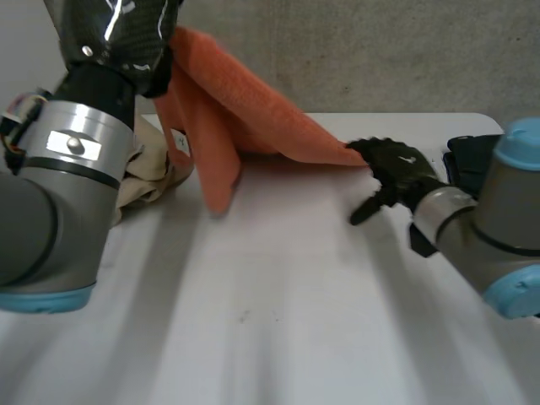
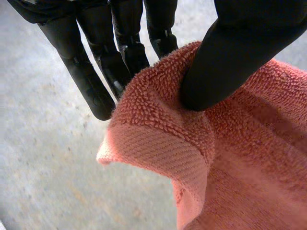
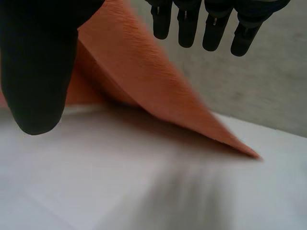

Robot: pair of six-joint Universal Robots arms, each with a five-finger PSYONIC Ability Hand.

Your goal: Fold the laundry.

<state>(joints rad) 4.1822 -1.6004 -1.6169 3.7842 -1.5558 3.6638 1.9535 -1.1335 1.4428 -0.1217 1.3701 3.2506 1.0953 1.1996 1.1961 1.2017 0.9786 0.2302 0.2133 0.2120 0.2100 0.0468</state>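
- The orange towel (image 1: 245, 110) is partly raised off the white counter (image 1: 278, 337): one end hangs high at the left arm's side, and the cloth slopes down from there to a low corner near the right hand.
- The left hand (image 1: 126, 34) is up above the counter and clamped on the towel. In the left wrist view its thumb (image 2: 230, 52) presses the terry cloth against the fingers (image 2: 124, 52), close to the hemmed edge, and a small fold of the hem sticks out past the fingertips.
- A loose flap of the towel hangs down below the left hand, its lowest part at or just above the counter.
- The right hand (image 1: 396, 169) sits low over the counter, right at the towel's low corner.
- In the right wrist view its fingers (image 3: 216, 24) are straight and well apart from the thumb (image 3: 38, 72), clamped on nothing; the towel's pointed corner (image 3: 249, 152) lies on the counter beyond them.
- A beige cloth (image 1: 148, 173) lies bunched on the counter behind the left arm, just beside the hanging flap.
- A dark object (image 1: 468, 152) sits at the counter's far edge, behind the right arm; I cannot tell what it is.
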